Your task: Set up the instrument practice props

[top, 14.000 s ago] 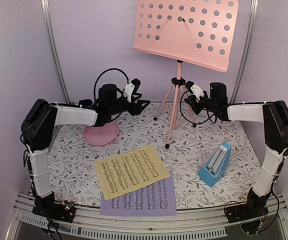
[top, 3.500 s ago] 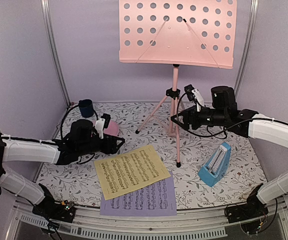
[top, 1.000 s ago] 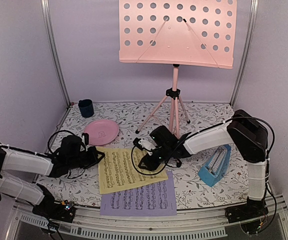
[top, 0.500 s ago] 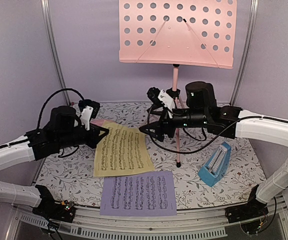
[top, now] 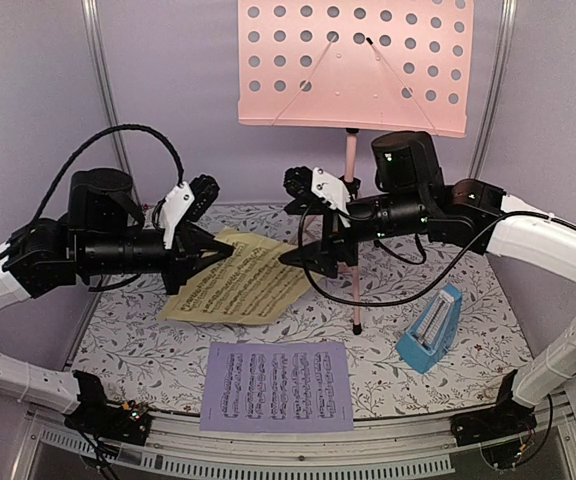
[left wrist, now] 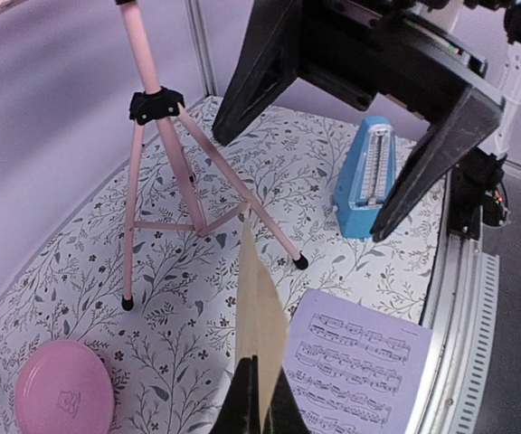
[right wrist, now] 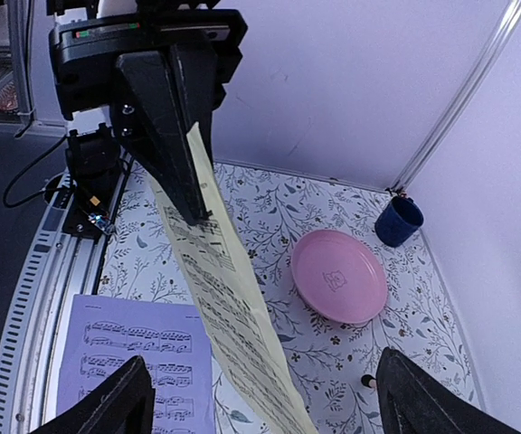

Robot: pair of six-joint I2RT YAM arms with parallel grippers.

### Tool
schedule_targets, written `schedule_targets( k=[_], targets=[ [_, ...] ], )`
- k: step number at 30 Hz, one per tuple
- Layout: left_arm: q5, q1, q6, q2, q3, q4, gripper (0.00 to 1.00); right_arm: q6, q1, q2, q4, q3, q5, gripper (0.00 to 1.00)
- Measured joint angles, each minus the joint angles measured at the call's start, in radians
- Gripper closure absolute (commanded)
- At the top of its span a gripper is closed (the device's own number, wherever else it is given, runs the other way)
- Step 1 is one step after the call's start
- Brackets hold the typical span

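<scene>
The yellow sheet (top: 243,282) of printed music is up off the table, with my left gripper (top: 211,255) shut on its left edge. It shows edge-on as the yellow sheet (left wrist: 260,307) above the left gripper (left wrist: 257,409). My right gripper (top: 288,222) is open at the sheet's right end. The yellow sheet (right wrist: 229,312) passes between the spread jaws of the right gripper (right wrist: 265,407) without touching them. The lavender sheet (top: 276,385) lies flat near the front edge. The pink music stand (top: 353,65) rises at the back. The blue metronome (top: 430,328) stands to the right.
A round pink plate (right wrist: 340,276) and a small dark blue cup (right wrist: 396,220) sit at the back left, hidden behind my left arm in the top view. The stand's tripod legs (left wrist: 165,163) spread over the floral mat. Metal corner posts (top: 103,90) frame the lilac walls.
Both arms have risen from the table. The left gripper has lifted the yellow sheet off the lavender one. The right jaws have opened wide and do not touch the sheet.
</scene>
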Motion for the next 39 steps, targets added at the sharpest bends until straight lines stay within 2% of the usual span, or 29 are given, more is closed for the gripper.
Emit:
schedule_targets(
  k=[3, 11, 13, 15, 17, 20, 21, 22, 24, 26, 31, 36, 39],
  targets=[
    [-0.005, -0.055, 0.043, 0.048, 0.055, -0.035, 1.00, -0.015, 0.037, 0.011, -0.050, 0.023, 0.004, 0.22],
    [-0.046, -0.132, 0.123, 0.118, 0.130, -0.072, 1.00, -0.005, 0.107, 0.073, -0.142, 0.045, 0.105, 0.61],
    [-0.052, -0.139, 0.138, 0.116, 0.137, -0.069, 1.00, 0.008, 0.110, 0.079, -0.163, 0.045, 0.124, 0.76],
    [-0.056, -0.144, 0.153, 0.113, 0.140, -0.061, 1.00, 0.024, 0.111, 0.079, -0.175, 0.045, 0.139, 1.00],
    [-0.062, -0.146, 0.163, 0.113, 0.140, -0.050, 0.94, 0.036, 0.111, 0.079, -0.178, 0.045, 0.149, 1.00],
    [-0.084, -0.148, 0.162, 0.108, 0.129, -0.019, 0.66, 0.061, 0.111, 0.077, -0.173, 0.045, 0.158, 1.00],
    [-0.094, -0.148, 0.158, 0.100, 0.117, 0.003, 0.52, 0.068, 0.111, 0.074, -0.167, 0.041, 0.164, 1.00],
    [-0.104, -0.148, 0.151, 0.084, 0.094, 0.033, 0.44, 0.074, 0.111, 0.067, -0.159, 0.033, 0.169, 1.00],
    [-0.120, -0.146, 0.130, 0.030, 0.030, 0.094, 0.33, 0.088, 0.111, 0.038, -0.140, 0.008, 0.173, 1.00],
    [-0.128, -0.132, 0.105, -0.034, -0.035, 0.149, 0.29, 0.100, 0.110, 0.006, -0.122, -0.008, 0.176, 1.00],
    [-0.140, -0.046, 0.030, -0.156, -0.129, 0.265, 0.29, 0.125, 0.103, -0.079, -0.058, -0.012, 0.185, 1.00],
    [-0.154, 0.036, -0.019, -0.158, -0.139, 0.355, 0.33, 0.155, 0.061, -0.152, -0.016, 0.007, 0.213, 1.00],
    [-0.159, 0.049, -0.018, -0.102, -0.086, 0.360, 0.35, 0.175, 0.030, -0.189, 0.013, 0.041, 0.254, 1.00]
  ],
)
